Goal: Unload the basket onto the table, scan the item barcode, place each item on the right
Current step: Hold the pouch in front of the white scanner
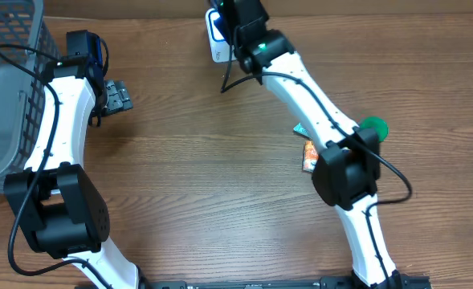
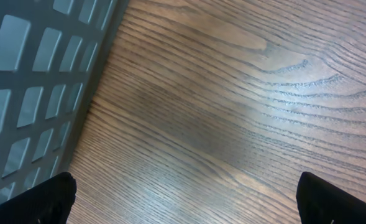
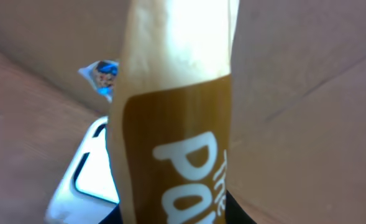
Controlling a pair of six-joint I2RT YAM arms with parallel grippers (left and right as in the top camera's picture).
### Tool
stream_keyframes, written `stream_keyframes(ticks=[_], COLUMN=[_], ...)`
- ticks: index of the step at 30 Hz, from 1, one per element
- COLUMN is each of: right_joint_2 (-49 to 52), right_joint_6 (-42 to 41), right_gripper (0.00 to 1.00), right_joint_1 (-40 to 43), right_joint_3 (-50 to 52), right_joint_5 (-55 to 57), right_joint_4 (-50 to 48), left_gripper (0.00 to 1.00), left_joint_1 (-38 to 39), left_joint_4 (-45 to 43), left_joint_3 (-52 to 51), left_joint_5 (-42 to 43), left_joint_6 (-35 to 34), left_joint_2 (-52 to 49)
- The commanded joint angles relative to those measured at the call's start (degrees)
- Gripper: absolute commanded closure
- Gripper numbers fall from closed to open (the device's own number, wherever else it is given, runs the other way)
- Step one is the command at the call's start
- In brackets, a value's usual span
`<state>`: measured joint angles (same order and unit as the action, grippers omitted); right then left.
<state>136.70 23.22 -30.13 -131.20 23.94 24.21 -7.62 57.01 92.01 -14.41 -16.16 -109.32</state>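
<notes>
The right end effector (image 1: 234,18) is clamped on the brown and cream packet (image 3: 176,124). It holds the packet just above the white scanner (image 3: 86,177) at the far edge of the counter (image 1: 220,177). To scan well, it should probably turn the packet slowly until the barcode (not in sight here) faces the scanner, then keep steady. The left end effector (image 1: 116,96) is spread wide apart and empty beside the basket (image 1: 3,80).

We read the table (image 2: 232,93) as wood grain with a soft sheen. At nine o'clock the grey basket (image 1: 19,24) is matt plastic lattice. The packet (image 3: 176,124) is blurred, perhaps glossy film. At twelve o'clock the white scanner (image 3: 86,180) is smooth plastic.
</notes>
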Motion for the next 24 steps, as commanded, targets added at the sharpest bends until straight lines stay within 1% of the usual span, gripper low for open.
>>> stream_keyframes(ticks=[1,4,8,21,24], right_joint_2=[2.71,5.35,7.41,8.90,8.90], right_joint_6=[5.35,8.44,8.31,6.60,6.60], right_gripper=[0.96,0.96,0.96,0.96,0.96], right_joint_1=[-0.83,-1.42,-1.64,-4.50,-5.22], right_joint_3=[-0.28,-0.28,-0.28,-0.07,-0.07], right_joint_5=[9.57,10.54,10.45,7.21,7.26], right_joint_4=[-7.89,-16.02,-18.53,-17.64,-15.17], left_gripper=[0.00,0.00,0.00,0.00,0.00], left_joint_1=[-0.09,-0.09,-0.09,-0.02,-0.02], left_joint_4=[-0.15,-0.15,-0.15,-0.15,-0.13], left_joint_3=[1.09,1.09,1.09,1.09,1.09], left_joint_5=[-0.76,-0.76,-0.76,-0.74,-0.76], left_joint_6=[-0.57,-0.57,-0.57,-0.57,-0.57], left_joint_2=[-0.07,-0.07,-0.07,-0.07,-0.07])
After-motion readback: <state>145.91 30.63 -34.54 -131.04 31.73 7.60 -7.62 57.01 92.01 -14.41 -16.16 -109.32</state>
